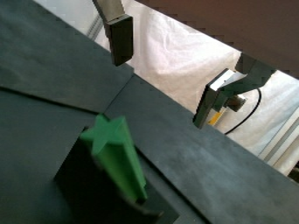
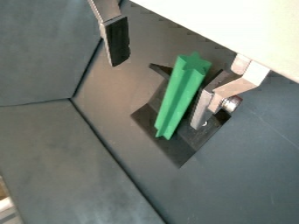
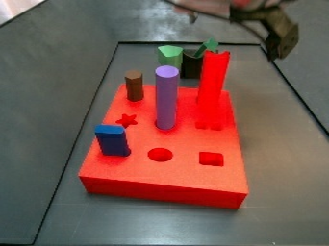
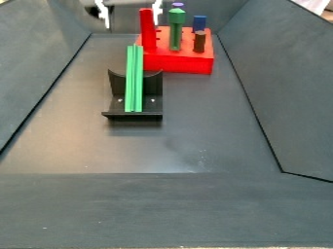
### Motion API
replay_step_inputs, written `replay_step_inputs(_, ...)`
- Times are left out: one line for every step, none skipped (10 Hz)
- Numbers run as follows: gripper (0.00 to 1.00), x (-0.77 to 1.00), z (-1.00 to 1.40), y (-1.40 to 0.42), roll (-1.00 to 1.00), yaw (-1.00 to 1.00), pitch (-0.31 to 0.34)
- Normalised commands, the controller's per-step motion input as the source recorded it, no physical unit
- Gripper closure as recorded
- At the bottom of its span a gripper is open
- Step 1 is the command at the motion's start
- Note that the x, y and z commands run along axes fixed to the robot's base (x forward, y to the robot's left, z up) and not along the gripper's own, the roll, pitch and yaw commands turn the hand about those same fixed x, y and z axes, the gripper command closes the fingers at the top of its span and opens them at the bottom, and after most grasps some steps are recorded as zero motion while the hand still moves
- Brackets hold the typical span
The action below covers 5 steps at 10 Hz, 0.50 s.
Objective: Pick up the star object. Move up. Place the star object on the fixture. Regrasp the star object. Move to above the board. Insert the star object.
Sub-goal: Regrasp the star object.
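While your gripper [image 2: 163,66] hangs above the fixture [image 2: 176,144], its fingers [image 2: 117,39] are released and hold nothing; both wrist views show the two silver plates spread wide with the star object [image 2: 181,92] untouched. In a side view the gripper [image 4: 128,10] sits at the upper left of the frame, well above the floor.

You will find the star object [image 4: 132,76] leaning lengthwise on the fixture [image 4: 134,105], tilted, its lower end in the bracket's corner. Its star-shaped end face [image 1: 108,133] shows plainly in a wrist view.

Note the board [image 3: 167,163] in the centre of a side view, carrying a purple cylinder [image 3: 166,96], a red pillar [image 3: 214,86], a brown short cylinder [image 3: 134,86] and a blue block [image 3: 112,140]. Its star hole [image 3: 126,121] is open. The board [image 4: 176,60] stands behind the fixture, apart from it.
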Motion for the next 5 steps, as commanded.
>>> replay_step_inputs(0.00,0.09,-1.00,0.02,0.07,-0.02,-0.073)
replay_step_inputs(0.00,0.10,-1.00,0.02,0.07,-0.02,-0.063)
replay_step_inputs(0.00,0.09,-0.83,0.01,0.07,-0.03,-0.036)
replay_step_inputs(0.00,0.09,-0.73,0.00,0.06,-0.03,-0.027)
replay_step_inputs(0.00,0.09,-0.51,0.00,0.07,-0.02,-0.003)
